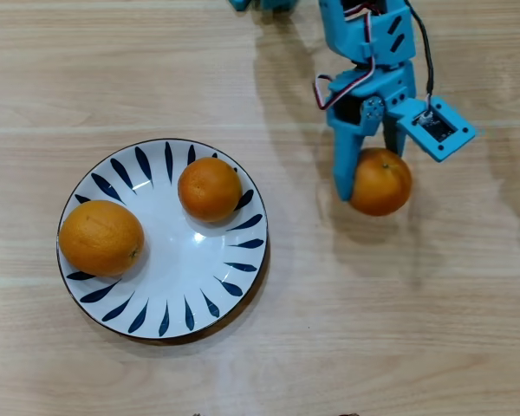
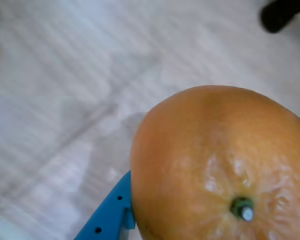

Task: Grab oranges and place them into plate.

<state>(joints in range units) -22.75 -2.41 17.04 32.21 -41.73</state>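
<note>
Two oranges lie on the white, blue-stroked plate at the left of the overhead view: a larger one by its left rim and a smaller one near its upper right. My blue gripper is shut on a third orange to the right of the plate, apart from it. In the wrist view this orange fills the lower right, its green stem spot showing, with one blue finger against its left side. The blurred wooden table lies behind it.
The wooden table spreads bare below and to the right of the plate. The arm's blue body comes in from the top edge, with a wrist camera sticking out to the right. A dark object sits at the wrist view's top right corner.
</note>
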